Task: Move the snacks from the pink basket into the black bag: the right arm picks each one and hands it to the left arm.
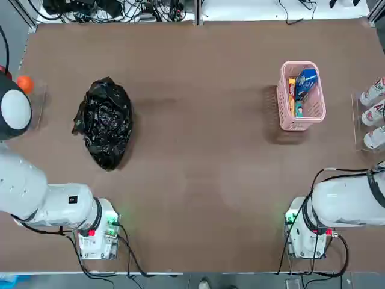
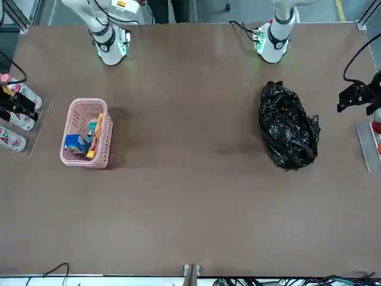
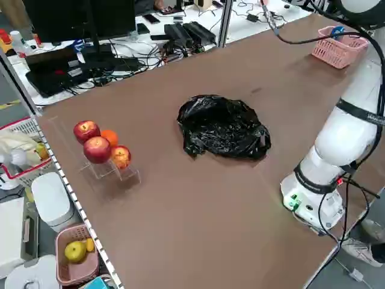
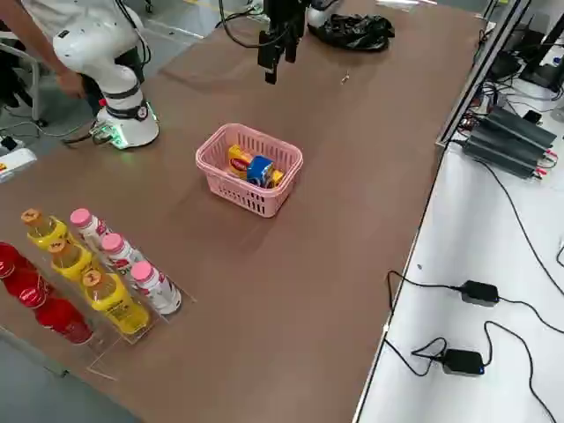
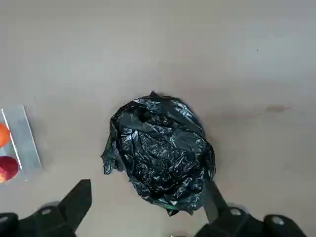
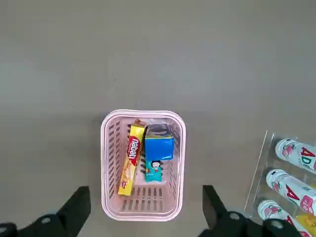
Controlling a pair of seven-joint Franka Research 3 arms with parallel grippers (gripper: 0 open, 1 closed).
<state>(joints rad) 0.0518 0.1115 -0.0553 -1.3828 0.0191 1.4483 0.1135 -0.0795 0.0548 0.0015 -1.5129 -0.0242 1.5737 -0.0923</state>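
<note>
Snacks first: bring your right gripper [image 6: 143, 217], fingers spread and empty, straight down over the pink basket [image 1: 283, 111] on the table's right and pinch the blue packet [image 6: 159, 143] lying on top. Keep the left gripper [image 5: 148, 217], also spread wide, above the black bag [image 1: 105, 123] on the left. Count three packets: blue, yellow [image 6: 130, 160], teal [image 6: 154, 171]; one basket, one bag.

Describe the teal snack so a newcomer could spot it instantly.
Find the pink basket on the brown table, beside the rack of bottles. Three packets lie inside: a long yellow packet along one side, a blue packet next to it, and the teal snack touching the blue one's end. It is the smallest of the three and the only teal one.
</note>
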